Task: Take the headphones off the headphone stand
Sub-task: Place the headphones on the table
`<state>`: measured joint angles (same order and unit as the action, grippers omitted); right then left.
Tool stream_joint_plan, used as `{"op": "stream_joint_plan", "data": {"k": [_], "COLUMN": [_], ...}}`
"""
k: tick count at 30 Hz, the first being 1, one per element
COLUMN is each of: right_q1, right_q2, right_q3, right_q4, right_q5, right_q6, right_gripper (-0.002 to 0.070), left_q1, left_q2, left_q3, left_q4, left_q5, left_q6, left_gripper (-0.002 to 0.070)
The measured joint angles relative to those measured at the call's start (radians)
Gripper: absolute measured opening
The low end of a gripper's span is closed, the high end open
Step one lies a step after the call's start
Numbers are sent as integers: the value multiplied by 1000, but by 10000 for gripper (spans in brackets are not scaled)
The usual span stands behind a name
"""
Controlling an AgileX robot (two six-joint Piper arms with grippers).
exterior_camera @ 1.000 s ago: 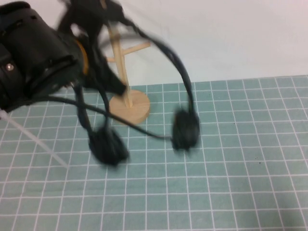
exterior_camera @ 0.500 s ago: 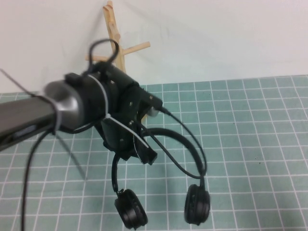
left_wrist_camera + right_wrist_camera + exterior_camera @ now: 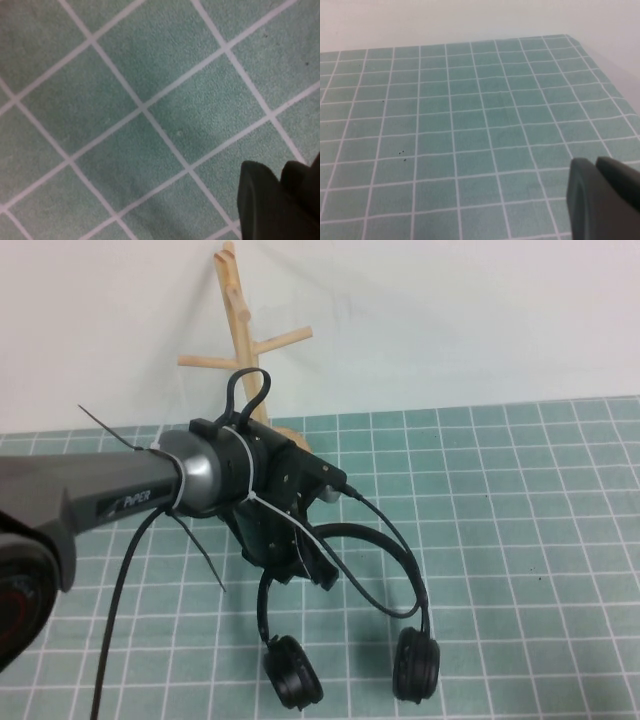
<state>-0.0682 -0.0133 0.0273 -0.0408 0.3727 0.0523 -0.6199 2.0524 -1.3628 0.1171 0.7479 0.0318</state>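
Observation:
In the high view the black headphones (image 3: 405,570) rest on the mat, held by my left gripper (image 3: 303,562), which is shut on the thin headband. The two round ear cups (image 3: 416,664) rest on the green grid mat, near its front edge. The light wooden headphone stand (image 3: 243,335) stands at the back by the wall with bare pegs, its base mostly hidden behind my left arm. The left wrist view shows only my left gripper (image 3: 280,172) over the mat. My right gripper (image 3: 595,162) shows only in its wrist view, fingers together and empty, over bare mat.
A green mat with a white grid (image 3: 520,540) covers the table, with a white wall behind it. My left arm's cable (image 3: 115,610) and zip-tie ends (image 3: 200,555) hang at the left. The mat's far corner (image 3: 567,36) shows in the right wrist view.
My left gripper has carried the headphones off the stand and toward the front of the mat. The stand's pegs now stand bare. Just now the arm moved well down.

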Motion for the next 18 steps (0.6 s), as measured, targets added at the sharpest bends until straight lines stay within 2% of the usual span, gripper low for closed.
{"op": "stream_joint_plan", "data": {"k": [3,9,12,15,16,18], "right_q1": [0,0,0,0,0,0], "right_q2": [0,0,0,0,0,0], "right_q3": [0,0,0,0,0,0], "right_q4": [0,0,0,0,0,0], "right_q5": [0,0,0,0,0,0], "right_q6": [0,0,0,0,0,0], "right_gripper": [-8,-8,-8,-8,-8,-8], "left_q1": [0,0,-2,-22,-32,-53], "left_q2": [8,-5,-64,-169,-206,-303], "left_q3": [-1,-7,-7,-7,-3,13], "left_q4": [0,-4,-4,10,14,18], "left_q5": [-3,-3,14,58,71,98], "left_q6": [21,30,30,30,28,28], "left_gripper": [86,335,395,396,373,257]}}
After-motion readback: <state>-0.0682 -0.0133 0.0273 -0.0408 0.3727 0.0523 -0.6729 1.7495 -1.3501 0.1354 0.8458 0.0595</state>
